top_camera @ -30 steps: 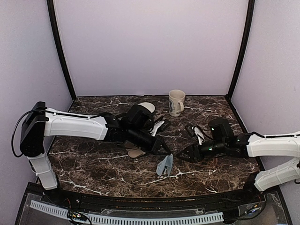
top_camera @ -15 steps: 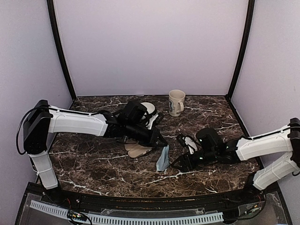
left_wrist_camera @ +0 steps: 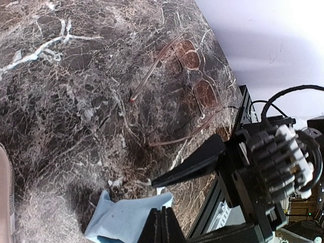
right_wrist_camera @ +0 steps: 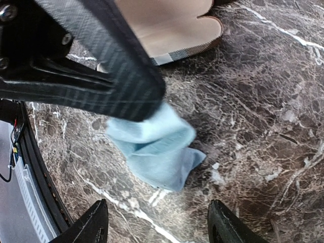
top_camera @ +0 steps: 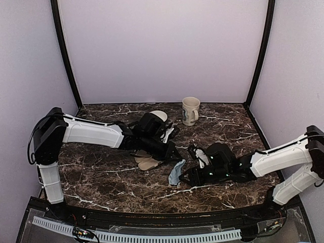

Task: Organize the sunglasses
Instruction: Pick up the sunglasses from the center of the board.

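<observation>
Evidently the sunglasses (left_wrist_camera: 195, 81) lie open, past your right gripper (right_wrist_camera: 158, 215), its jaws apart and nearer; left gripper (left_wrist_camera: 161, 225) pinches the blue cloth (left_wrist_camera: 124, 223).

The left arm (top_camera: 91, 134) is built of smooth white shells between black joints, with a boxy black shoulder. The right arm (top_camera: 277, 158) matches it: white shells, black joints, black wrist. The left gripper (top_camera: 175, 155) is black, and its long fingers (right_wrist_camera: 109, 61) are faced with a fine woven pattern, with a silver screw (right_wrist_camera: 5, 12) at the base. The right gripper (top_camera: 184, 177) is black too, with tapered fingers (right_wrist_camera: 96, 223). Behind them sits a ribbed grey block (left_wrist_camera: 278, 157), and a thin black cable (left_wrist_camera: 276, 96) loops off it toward 12 o'clock.
</observation>
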Robot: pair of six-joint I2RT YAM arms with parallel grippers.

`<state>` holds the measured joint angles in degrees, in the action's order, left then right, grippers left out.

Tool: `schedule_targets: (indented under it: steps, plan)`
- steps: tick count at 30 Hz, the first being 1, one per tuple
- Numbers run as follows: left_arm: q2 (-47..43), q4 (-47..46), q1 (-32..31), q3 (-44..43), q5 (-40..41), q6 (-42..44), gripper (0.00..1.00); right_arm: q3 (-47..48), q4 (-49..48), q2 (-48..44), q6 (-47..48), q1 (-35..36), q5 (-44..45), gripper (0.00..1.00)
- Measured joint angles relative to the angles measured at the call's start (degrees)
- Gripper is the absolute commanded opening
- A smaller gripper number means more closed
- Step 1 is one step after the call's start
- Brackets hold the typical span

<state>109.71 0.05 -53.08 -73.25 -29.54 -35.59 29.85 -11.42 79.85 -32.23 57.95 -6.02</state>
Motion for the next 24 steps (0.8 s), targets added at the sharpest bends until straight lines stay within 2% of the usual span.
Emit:
schedule_targets:
  steps: [10, 24]
  plan:
    - [0.76, 0.07, 0.98, -1.79, 0.48, 0.46, 0.0, 1.6, -2.6, 5.68, -2.47, 4.72, 4.66, 0.62]
    - [0.76, 0.33, 2.91, -1.25, 1.2, 0.83, 0.0, 13.9, 4.96, 15.76, -2.23, 10.38, 15.76, 0.53]
